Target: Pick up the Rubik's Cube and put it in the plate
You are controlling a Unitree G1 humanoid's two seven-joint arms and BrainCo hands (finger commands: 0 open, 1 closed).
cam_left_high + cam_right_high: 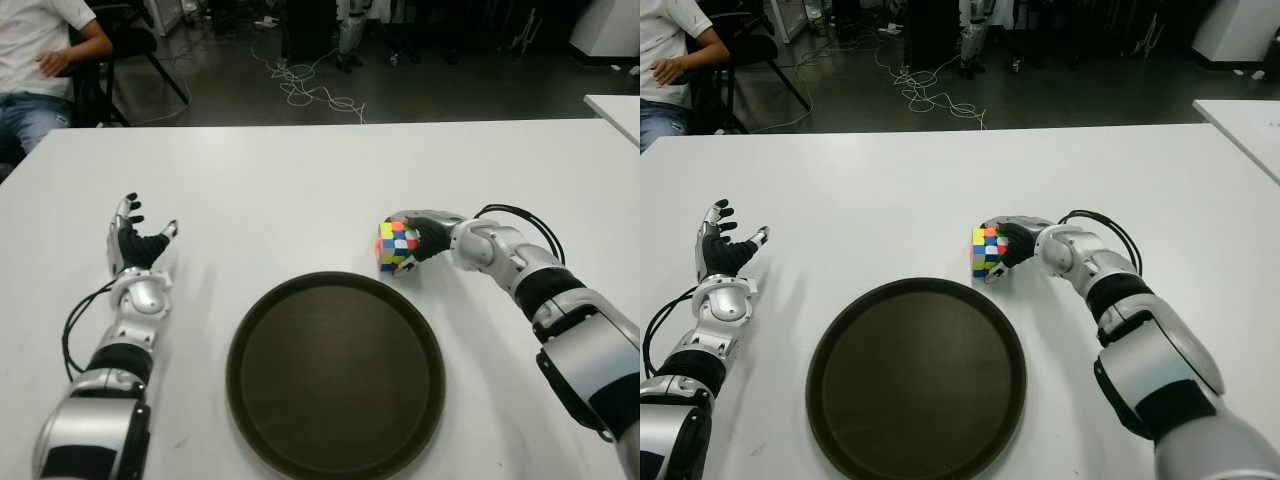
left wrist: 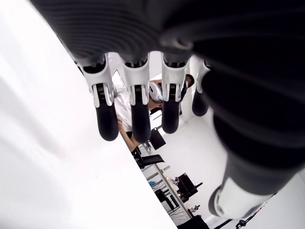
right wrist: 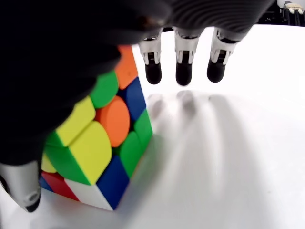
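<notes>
1. Eye views: the multicoloured Rubik's Cube sits on the white table right of centre in the frame, just beyond the upper right rim of the round dark brown plate, which fills the lower middle. The right hand is wrapped against the cube's right side. The left hand shows at left, fingers spread upward, well apart from the plate. A seated person in a white shirt occupies the upper left corner, and white cables lie on the dark floor at top centre.
2. Left wrist view: the left hand's black-tipped fingers hang straight and relaxed, holding nothing.
3. Right wrist view: the cube fills the lower left, pressed under the palm with the thumb against its side. Three fingers extend past it, not closed, so the grasp looks only partial.
</notes>
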